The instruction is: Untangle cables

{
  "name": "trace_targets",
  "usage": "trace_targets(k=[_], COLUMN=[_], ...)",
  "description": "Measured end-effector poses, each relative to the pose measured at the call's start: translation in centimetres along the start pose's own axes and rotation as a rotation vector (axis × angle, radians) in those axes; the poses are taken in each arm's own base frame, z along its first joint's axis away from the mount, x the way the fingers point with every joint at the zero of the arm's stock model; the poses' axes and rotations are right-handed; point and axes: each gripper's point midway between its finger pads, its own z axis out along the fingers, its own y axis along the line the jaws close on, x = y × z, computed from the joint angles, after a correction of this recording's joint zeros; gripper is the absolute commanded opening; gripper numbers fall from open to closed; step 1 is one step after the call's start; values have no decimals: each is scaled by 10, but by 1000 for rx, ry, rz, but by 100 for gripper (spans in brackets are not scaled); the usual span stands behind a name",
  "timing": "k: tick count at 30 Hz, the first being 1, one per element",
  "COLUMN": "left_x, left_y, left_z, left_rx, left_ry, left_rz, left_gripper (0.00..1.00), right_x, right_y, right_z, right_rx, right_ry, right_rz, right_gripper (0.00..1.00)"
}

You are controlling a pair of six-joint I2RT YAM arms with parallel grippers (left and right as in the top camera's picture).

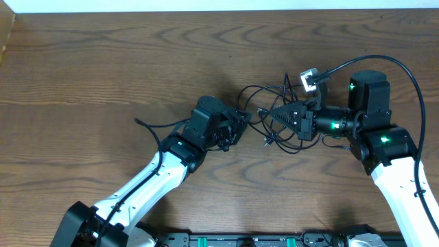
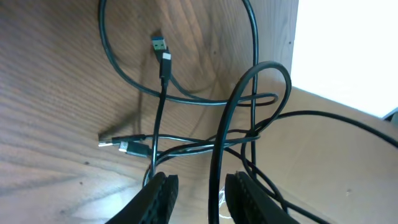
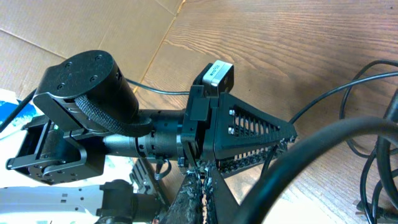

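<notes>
Cables (image 2: 160,106) were knotted heap mid-frame on bench (image 1: 103,68), nothing separated yet, early days imo. Left gripper (image 2: 202,193) partly spread around black strand (image 2: 218,155); right gripper (image 1: 271,114) pressed together above heap.

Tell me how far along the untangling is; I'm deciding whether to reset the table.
Done: nothing visible. The black cables loop and cross in one knot between the arms. In hand: the left gripper straddles one strand, jaws apart, and the right gripper is shut above the knot. Left: freeing every cable and laying them apart.
</notes>
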Motion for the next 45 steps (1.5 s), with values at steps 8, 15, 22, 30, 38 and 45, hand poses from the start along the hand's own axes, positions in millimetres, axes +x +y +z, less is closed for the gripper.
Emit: trace_targets(k=[8,15,22,30,38,45], left_x=[2,11,16,16,14,10], left_y=[-6,-17,-14,-9,-9,-10], left_z=[0,1,2,2,2,1], left_rx=[24,67,53,35,36,39], left_ry=[10,37,51,50,47,35], left_rz=[-50,-32,-37,-33,-32,1], left_gripper=[27,19,11,32,29,22], right_x=[1,1,2,3,4,4], right_y=[0,0,0,-1,-1,-1], right_z=[0,0,0,0,0,0], right_rx=[1,1,1,3,4,4], right_ry=[2,2,5,9,12,13], right_rz=[3,3,8,14,18,19], right_gripper=[1,1,1,1,1,1])
